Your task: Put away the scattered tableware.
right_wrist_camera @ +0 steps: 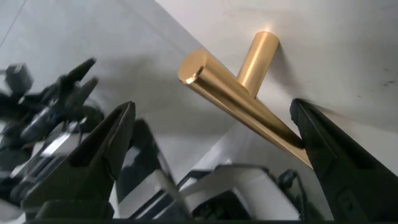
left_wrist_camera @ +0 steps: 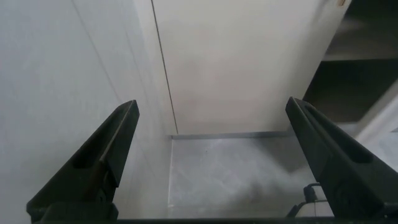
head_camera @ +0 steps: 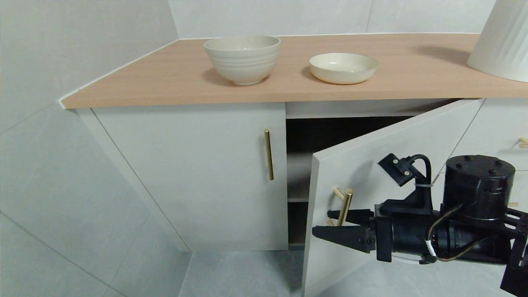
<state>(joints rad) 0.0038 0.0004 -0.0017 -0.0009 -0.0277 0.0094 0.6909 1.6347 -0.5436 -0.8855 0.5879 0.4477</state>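
A large ribbed cream bowl (head_camera: 243,60) and a shallow cream dish (head_camera: 343,67) stand side by side on the wooden countertop (head_camera: 165,78). Below them the right cabinet door (head_camera: 371,165) stands partly open. My right gripper (head_camera: 321,222) (right_wrist_camera: 211,107) is open, with a finger on either side of the lower end of that door's gold handle (head_camera: 345,205) (right_wrist_camera: 236,99) and not clamped on it. My left gripper (left_wrist_camera: 212,104) is open and holds nothing, low down, facing the lower part of the cabinet.
The left cabinet door (head_camera: 194,173) is shut and has a gold handle (head_camera: 268,154). A shelf (head_camera: 299,198) shows in the dark gap behind the open door. A white ribbed object (head_camera: 503,41) stands at the counter's right end. Tiled walls close off the left side.
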